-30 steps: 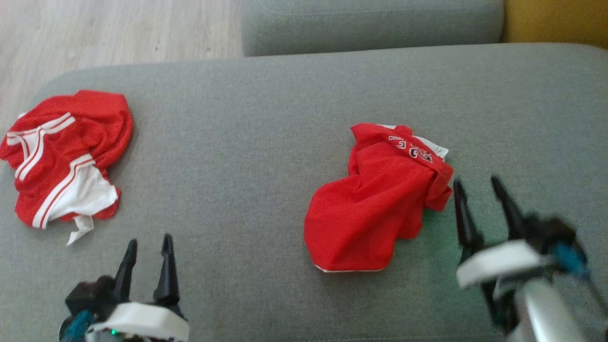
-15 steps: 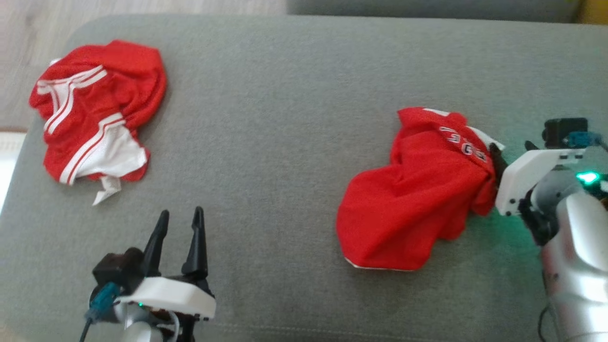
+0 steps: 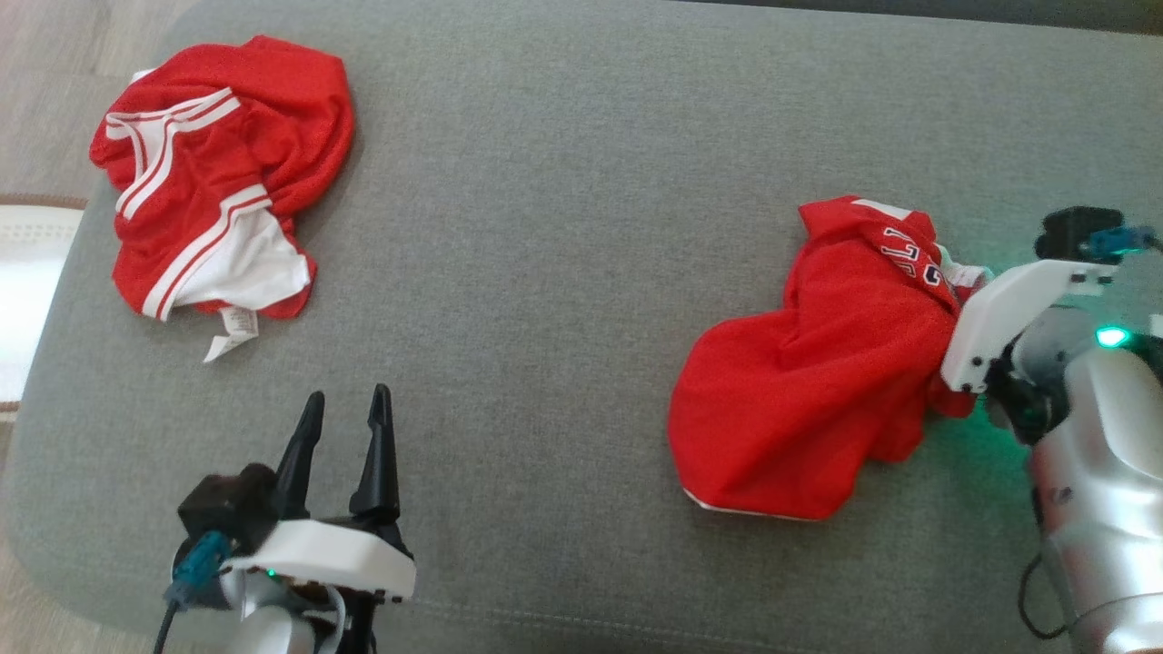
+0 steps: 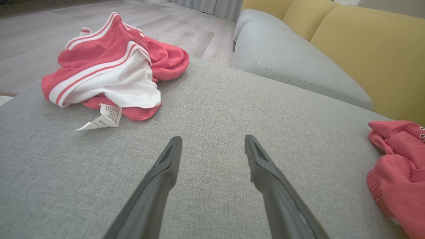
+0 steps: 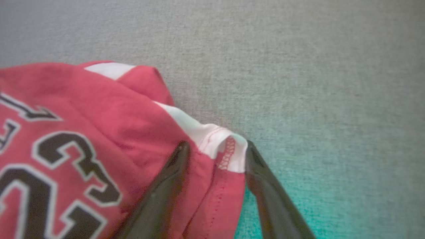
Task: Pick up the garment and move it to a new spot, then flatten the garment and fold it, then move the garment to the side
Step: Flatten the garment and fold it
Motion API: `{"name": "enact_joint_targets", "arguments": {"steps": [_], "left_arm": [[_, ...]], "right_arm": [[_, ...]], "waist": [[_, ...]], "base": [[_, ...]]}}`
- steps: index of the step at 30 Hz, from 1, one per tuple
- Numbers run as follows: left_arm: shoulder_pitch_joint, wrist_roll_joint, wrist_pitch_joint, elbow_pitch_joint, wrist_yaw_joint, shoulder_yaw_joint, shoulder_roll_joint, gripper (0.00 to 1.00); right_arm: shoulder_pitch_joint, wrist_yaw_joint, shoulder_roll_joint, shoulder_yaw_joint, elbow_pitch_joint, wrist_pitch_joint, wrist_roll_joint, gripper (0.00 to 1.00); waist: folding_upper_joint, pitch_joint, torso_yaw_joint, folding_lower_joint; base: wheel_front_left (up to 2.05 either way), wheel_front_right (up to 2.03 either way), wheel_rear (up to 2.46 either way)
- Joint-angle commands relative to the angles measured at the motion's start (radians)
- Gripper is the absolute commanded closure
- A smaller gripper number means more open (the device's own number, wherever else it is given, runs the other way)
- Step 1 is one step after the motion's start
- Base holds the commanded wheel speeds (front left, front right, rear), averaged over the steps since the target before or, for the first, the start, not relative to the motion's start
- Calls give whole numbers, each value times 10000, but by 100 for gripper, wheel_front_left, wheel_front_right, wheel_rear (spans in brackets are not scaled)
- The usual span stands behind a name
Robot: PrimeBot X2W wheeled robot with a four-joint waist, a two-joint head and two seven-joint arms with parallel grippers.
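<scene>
At the far left of the grey sofa cushion point(image 3: 563, 227), whose surface is a tight, flat weave with a rounded edge, lies a crumpled pair of red shorts point(image 3: 218, 173) in a thin mesh-like cloth, banded with white stripes and a smooth white panel; a limp white care label point(image 3: 229, 331) trails from its near edge onto the cushion. Nearer the robot, the left end effector point(image 3: 347, 400) hangs over bare cushion with its two dark tapered fingers spread wide, holding nothing and well apart from both garments. Behind, in the left wrist view, are a pale wood-grain floor point(image 4: 40, 30) and plump yellow back cushions point(image 4: 365, 43). On the right of the cushion sits the red jersey point(image 3: 818, 391), bunched into a soft rounded heap with deep folds (black, white-outlined numerals show on its upper side). At its right edge, the right end effector point(image 5: 216, 144) stands with fingers apart, astride a rolled fold of the white-trimmed hem point(image 5: 206, 132): one finger lies on the red cloth, the other just beside the stitched edge on the cushion side, not yet pinching it.
</scene>
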Motion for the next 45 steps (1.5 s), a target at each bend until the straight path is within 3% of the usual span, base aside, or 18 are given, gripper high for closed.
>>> {"name": "enact_joint_targets", "arguments": {"steps": [1,10,21,30,36,40,45], "left_arm": [[-393,-63,-124,-316,62,304,24,0],[-341,-44,-124,-244,47,392,24,0],[-188,-344,-124,-122,95,167,24,0],[59,-733,-124,-167,336,-165,24,0],[136,-805,-124,-257,445,-186,24,0],[198,-800,-124,-343,524,-88,24,0],[314,-742,-124,-451,554,119,24,0]], "right_arm": [[3,-7,82,509,-25,70,240,100],[-1337,-7,-192,2014,-1542,-665,846,100],[-3659,-7,-125,4309,-2537,207,1298,100],[-5507,-7,170,4353,-2131,-317,1319,100],[-5678,-7,230,4814,-2101,-316,1927,100],[-5052,-7,-232,6019,-2675,111,2857,100],[-3523,-7,-1689,7615,-4467,953,4582,100]], "waist": [[0,-50,-74,0],[0,-430,-568,0],[0,-1297,-281,0],[0,-1751,226,0],[0,-1829,258,0],[0,-1836,96,0],[0,-1874,-253,0]], "base": [[0,0,0],[0,0,0],[0,0,0],[0,0,0],[0,0,0],[0,0,0],[0,0,0]]}}
